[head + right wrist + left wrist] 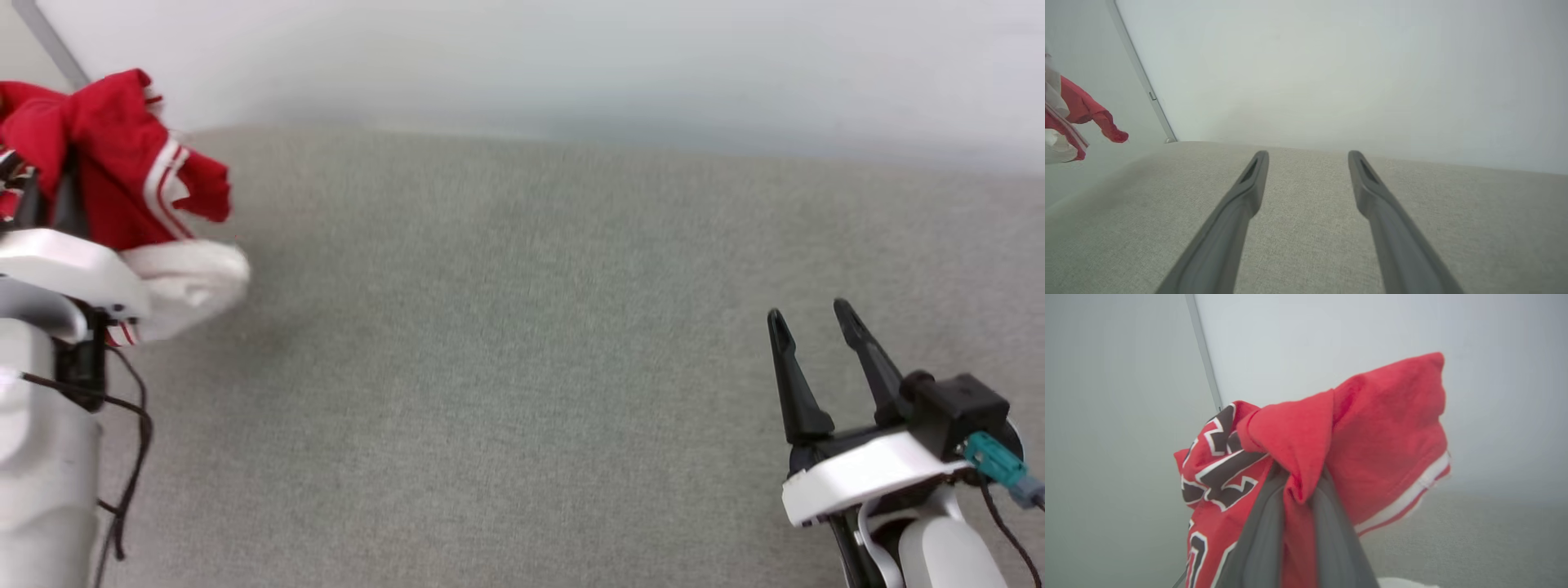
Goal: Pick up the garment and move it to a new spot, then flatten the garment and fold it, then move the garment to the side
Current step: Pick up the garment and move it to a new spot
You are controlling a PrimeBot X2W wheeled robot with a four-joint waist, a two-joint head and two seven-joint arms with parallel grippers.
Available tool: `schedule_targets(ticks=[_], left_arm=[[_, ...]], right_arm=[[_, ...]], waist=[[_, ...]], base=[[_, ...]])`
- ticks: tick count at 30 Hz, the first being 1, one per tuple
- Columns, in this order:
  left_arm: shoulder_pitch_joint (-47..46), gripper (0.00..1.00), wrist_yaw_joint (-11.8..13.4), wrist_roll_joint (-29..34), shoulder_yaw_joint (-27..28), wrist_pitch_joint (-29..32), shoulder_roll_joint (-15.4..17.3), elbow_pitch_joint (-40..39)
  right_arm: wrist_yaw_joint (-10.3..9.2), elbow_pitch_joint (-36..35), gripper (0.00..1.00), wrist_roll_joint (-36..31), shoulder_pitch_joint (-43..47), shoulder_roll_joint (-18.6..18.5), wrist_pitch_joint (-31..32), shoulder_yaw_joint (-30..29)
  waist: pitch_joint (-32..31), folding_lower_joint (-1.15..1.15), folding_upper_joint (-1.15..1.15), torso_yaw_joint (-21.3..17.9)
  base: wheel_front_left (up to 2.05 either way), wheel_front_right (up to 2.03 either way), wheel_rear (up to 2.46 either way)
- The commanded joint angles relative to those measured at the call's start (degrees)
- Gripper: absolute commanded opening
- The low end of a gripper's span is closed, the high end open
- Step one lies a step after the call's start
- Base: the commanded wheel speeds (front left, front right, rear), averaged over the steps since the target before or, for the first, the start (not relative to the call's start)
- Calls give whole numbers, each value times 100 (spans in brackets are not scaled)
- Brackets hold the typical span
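In the head view the garment (122,163) is at ten o'clock, bunched around the left tool (49,184), whose arm lies at eight o'clock. Part of the cloth hangs beneath that tool's wrist. In the left wrist view a fold is pinched between the two fingers (1261,539). The right tool (808,314) stands at four o'clock, well apart from the garment, its prongs parted and pointing toward twelve over the worktop (522,343), which spreads between both tools. Behind the worktop, at twelve o'clock, stands a wall (571,57), with a slim post (53,45) at eleven, behind the garment.
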Motion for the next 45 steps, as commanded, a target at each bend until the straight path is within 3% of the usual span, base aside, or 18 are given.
schedule_targets(ticks=[1, 9, 18, 26, 34, 35, 36, 37, 45], left_arm=[[92, 0, -11, 51, -24, -36, -65, -126], [672, 0, 103, 108, -415, 59, -736, -1332], [1117, 0, 18, 144, -1299, 528, -1556, -2334], [1393, 0, -101, 184, -2243, 858, -1968, -2296], [1794, 0, -146, 407, -3007, 953, -1989, -1743], [1831, 22, -156, 373, -3087, 973, -1996, -1693], [1839, 58, -165, 363, -3153, 977, -1994, -1666], [1808, 100, -166, 382, -3201, 903, -1984, -1685], [1768, 100, -26, 237, -3031, 250, -1967, -2193]], right_arm=[[-3, -27, 100, 4, 97, 11, 20, -19], [-3, -175, 100, 34, 407, 7, 159, -74], [-2, -402, 100, -27, 362, 9, 272, -72], [-2, -503, 100, 32, 205, 9, 203, -172], [-2, -323, 100, 157, -44, 10, -41, -154], [-2, -293, 100, 169, -61, 10, -61, -151], [-3, -256, 100, 162, -75, 10, -84, -159], [-2, -219, 100, 159, -83, 10, -90, -166], [-3, -25, 100, -64, 122, 10, 9, -253]], waist=[[-303, 1, 0, -107], [-702, 1, 0, -650], [-445, 1, 0, -1496], [258, 1, 0, -1942], [750, 1, 0, -1987], [755, 1, 0, -1963], [743, 1, 0, -1928], [712, 1, 0, -1886], [88, 1, 0, -1481]], base=[[0, 0, 0], [0, 0, 0], [0, 0, 0], [0, 0, 0], [0, 0, 0], [0, 0, 0], [0, 0, 0], [0, 0, 0], [0, 0, 0]])
